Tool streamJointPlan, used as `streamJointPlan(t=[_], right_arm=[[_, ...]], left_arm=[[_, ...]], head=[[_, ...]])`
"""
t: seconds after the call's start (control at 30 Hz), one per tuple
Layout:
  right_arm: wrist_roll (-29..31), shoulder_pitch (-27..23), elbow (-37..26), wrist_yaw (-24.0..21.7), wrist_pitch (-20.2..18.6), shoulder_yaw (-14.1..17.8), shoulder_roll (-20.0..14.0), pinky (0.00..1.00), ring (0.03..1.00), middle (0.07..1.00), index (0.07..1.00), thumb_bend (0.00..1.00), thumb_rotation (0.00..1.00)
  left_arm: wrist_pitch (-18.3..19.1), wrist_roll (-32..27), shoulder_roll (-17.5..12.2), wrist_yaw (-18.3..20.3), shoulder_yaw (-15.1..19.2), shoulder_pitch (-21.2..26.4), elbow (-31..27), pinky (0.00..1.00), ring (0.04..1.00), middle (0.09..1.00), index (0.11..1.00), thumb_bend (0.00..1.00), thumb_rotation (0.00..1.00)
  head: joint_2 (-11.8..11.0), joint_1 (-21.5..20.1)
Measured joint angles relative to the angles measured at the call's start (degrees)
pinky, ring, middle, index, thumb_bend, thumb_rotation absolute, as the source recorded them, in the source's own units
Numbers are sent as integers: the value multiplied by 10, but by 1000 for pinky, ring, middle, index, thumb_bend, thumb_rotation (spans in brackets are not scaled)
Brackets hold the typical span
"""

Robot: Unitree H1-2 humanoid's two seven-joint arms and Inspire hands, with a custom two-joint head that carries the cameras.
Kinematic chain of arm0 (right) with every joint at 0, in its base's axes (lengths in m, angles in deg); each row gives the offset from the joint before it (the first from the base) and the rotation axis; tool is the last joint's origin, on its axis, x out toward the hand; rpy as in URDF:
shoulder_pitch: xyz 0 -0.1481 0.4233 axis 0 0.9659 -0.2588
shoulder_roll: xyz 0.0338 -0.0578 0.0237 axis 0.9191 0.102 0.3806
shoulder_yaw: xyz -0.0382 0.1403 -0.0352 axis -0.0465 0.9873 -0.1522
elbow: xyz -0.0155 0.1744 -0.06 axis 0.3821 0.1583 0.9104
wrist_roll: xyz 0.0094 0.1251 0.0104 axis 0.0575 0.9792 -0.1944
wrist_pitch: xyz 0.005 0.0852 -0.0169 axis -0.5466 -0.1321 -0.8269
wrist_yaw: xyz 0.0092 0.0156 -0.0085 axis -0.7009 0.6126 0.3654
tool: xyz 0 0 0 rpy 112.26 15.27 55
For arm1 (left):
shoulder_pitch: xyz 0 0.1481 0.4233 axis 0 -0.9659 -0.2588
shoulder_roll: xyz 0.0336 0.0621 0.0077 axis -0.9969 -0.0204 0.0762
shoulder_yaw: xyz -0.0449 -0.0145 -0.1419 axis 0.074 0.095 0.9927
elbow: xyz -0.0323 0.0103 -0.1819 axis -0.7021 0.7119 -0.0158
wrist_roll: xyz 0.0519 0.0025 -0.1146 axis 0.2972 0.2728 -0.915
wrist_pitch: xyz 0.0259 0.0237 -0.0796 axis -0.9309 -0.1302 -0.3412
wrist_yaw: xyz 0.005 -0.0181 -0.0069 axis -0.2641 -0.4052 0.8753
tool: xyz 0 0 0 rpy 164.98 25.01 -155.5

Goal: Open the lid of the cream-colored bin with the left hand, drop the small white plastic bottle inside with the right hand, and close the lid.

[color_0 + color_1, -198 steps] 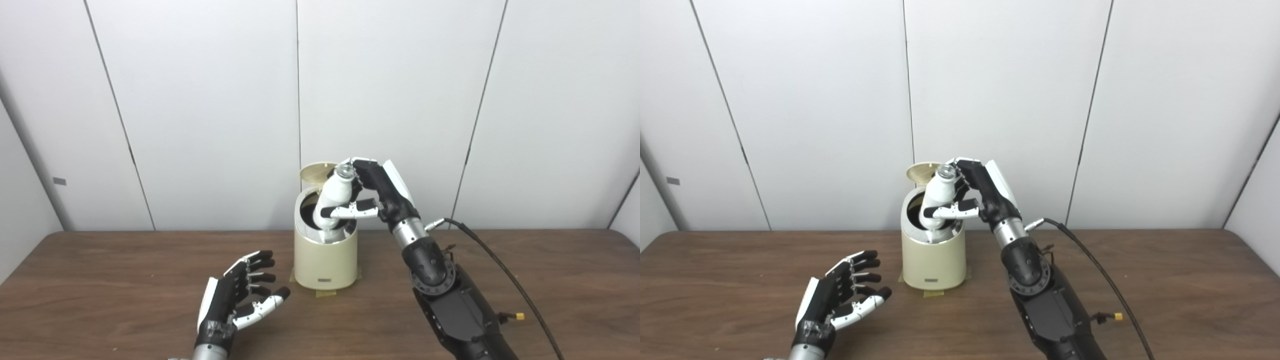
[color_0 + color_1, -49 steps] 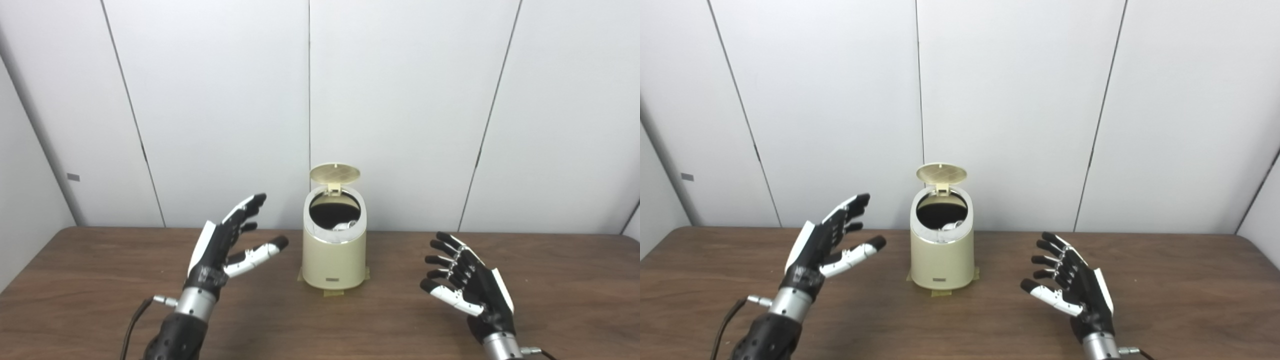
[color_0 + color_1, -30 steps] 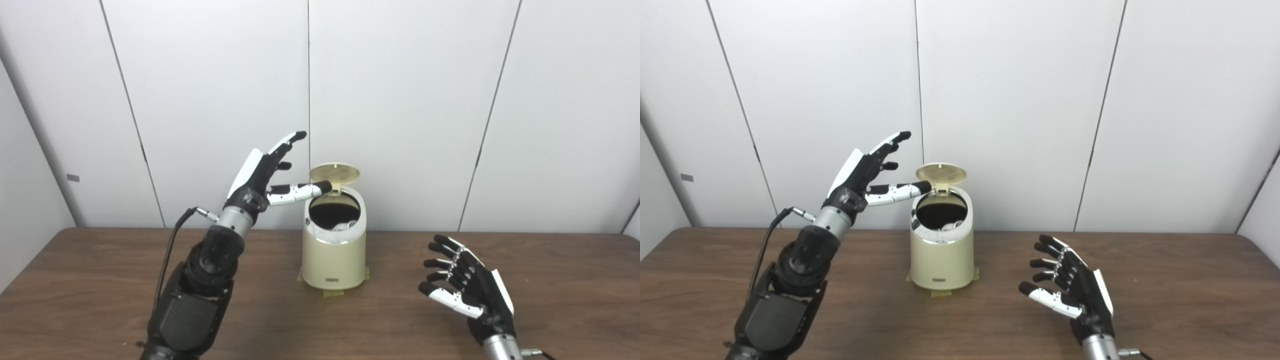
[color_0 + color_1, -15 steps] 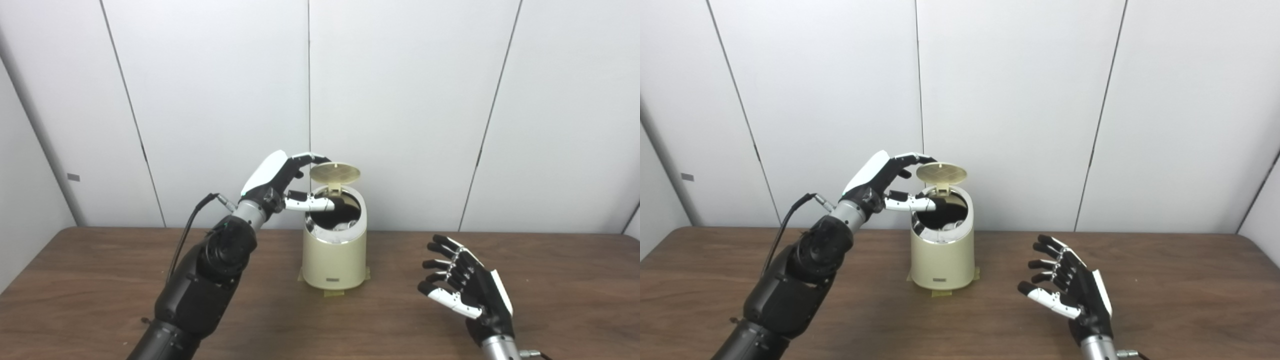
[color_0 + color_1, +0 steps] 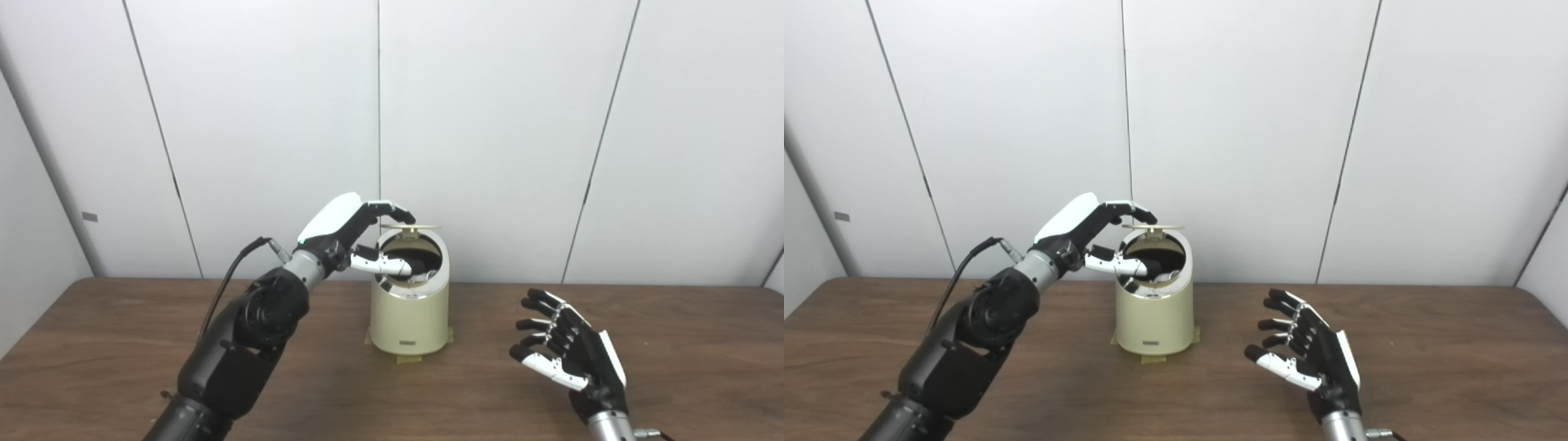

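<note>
Though dark-grained, table [image 5: 122,343] below white walls [image 5: 490,122].

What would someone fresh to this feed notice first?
Probably the left hand reaching over the cream-colored bin at mid-table, fingers on its lid, which is tipped about halfway down over the dark opening. Next, the right hand hovering open and empty over the table on the bin's right.
</note>
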Motion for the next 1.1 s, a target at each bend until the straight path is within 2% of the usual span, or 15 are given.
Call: streamJointPlan(t=[0.1, 0.37, 0.53, 0.77, 1.0, 1.1], right_arm=[[0, 0, 0, 1, 0, 0, 1, 474, 616, 753, 746, 789, 239], [0, -1, 0, 5, -1, 0, 4, 468, 609, 758, 755, 804, 249], [-1, -2, 1, 7, -1, 0, 5, 465, 604, 759, 755, 791, 239], [2, 0, -4, 7, -4, 0, 7, 460, 593, 771, 760, 781, 218], [9, 3, -19, 7, -12, 0, 10, 463, 588, 774, 758, 769, 194], [16, 3, -20, 7, -15, 0, 10, 455, 576, 777, 761, 771, 185]], left_arm=[[-2, 0, -4, 14, 1, -8, -35, 930, 957, 801, 755, 918, 466], [4, 4, -14, 49, 1, -23, -68, 973, 975, 813, 761, 916, 451], [1, 24, -14, 50, -2, -27, -79, 948, 960, 805, 759, 915, 452], [-2, 54, -19, 51, -11, -35, -83, 998, 964, 810, 770, 902, 470], [-10, 92, -23, 52, -23, -37, -83, 1000, 953, 796, 766, 956, 528], [-8, 102, -25, 54, -24, -40, -84, 1000, 956, 793, 763, 942, 512]], head=[[1, 0], [4, -3], [7, -7], [11, -10], [14, -11], [18, -11]])
